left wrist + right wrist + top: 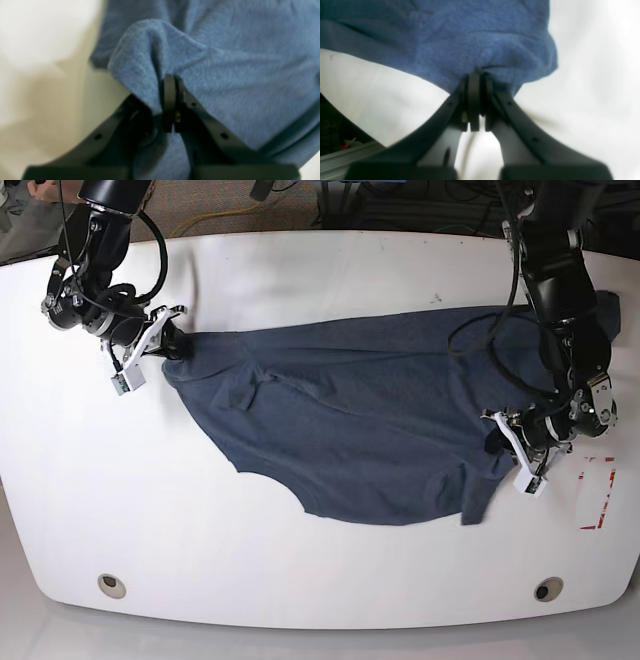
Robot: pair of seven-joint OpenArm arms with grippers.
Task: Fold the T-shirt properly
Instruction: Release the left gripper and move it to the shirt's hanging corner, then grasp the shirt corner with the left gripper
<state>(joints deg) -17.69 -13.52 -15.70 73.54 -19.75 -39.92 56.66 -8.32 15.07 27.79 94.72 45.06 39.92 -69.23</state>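
Note:
The dark blue T-shirt (pixel 370 420) lies spread and wrinkled across the middle of the white table (pixel 300 560); no lettering shows. At the shirt's left tip, my right gripper (pixel 176 348) is shut on a pinch of cloth. The right wrist view shows its jaws (pixel 477 75) closed on a bunched blue edge (pixel 482 45). At the shirt's right side, my left gripper (pixel 497 442) is shut on the fabric. The left wrist view shows that gripper (pixel 172 78) with its jaws pressed together on a raised fold of cloth (pixel 225 75).
Red tape marks (pixel 598 495) sit on the table near its right edge, beside the left arm. Two round holes (pixel 111 585) (pixel 546 589) lie near the front edge. Cables and clutter run along the far side behind the table.

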